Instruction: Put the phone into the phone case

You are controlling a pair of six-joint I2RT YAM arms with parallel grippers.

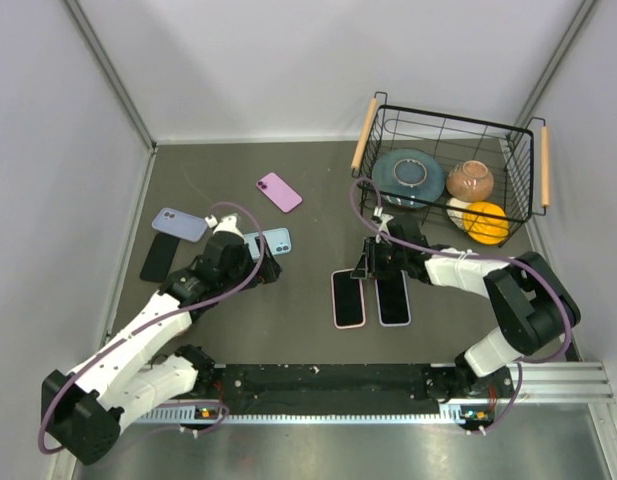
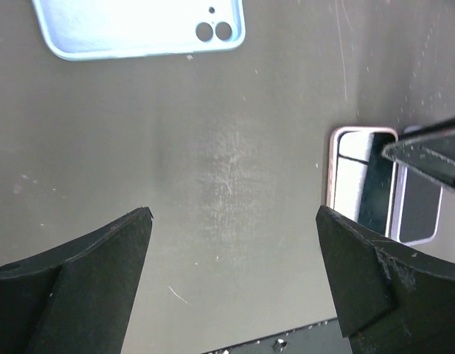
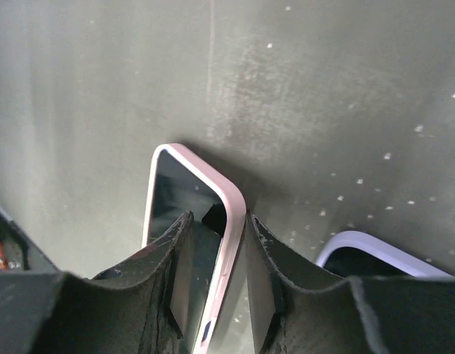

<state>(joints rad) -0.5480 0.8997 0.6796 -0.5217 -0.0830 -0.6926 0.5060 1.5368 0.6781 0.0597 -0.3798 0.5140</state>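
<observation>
Right fingers [image 3: 301, 295] straddled the rim of the pink case [image 3: 205, 171], left fingers [image 2: 87, 273] gaped left of it; slipping could unseat the phone [image 3: 172, 199].

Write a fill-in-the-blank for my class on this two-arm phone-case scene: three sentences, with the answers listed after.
1. The left gripper hovers with its jaws ____.
2. The case whose rim the right gripper straddles is coloured ____.
3. The wire basket holds a plate coloured ____.

Missing words: open; pink; blue.
</observation>
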